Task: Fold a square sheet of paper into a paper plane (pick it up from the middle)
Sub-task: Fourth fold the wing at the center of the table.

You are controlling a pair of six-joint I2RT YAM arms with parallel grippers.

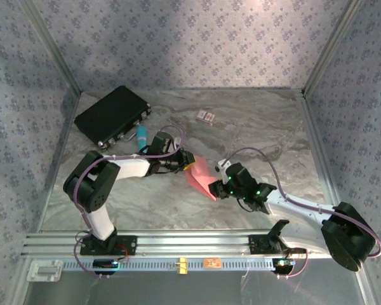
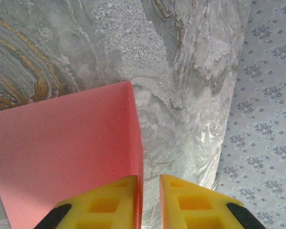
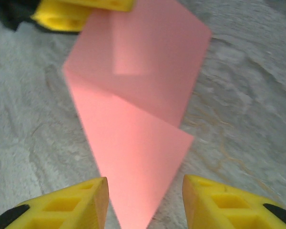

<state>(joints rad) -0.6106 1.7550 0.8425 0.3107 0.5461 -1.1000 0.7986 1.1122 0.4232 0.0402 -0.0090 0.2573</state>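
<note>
Left hand [image 2: 148,193] noted narrowly parted, an edge of the sheet of paper [image 2: 62,143] in the gap, unpinched. Right hand [image 3: 145,191] spread wide about the folded tip, untouched. Sheet located at centre of the top view. Judged light, limp, crease-prone; the doubled edge is preferred for gripping. Contact with counter [image 1: 273,121] cannot be told.

The left gripper [image 2: 148,188] and right gripper [image 3: 145,185] point toward each other, left jaws narrowly parted, right jaws wider.
</note>
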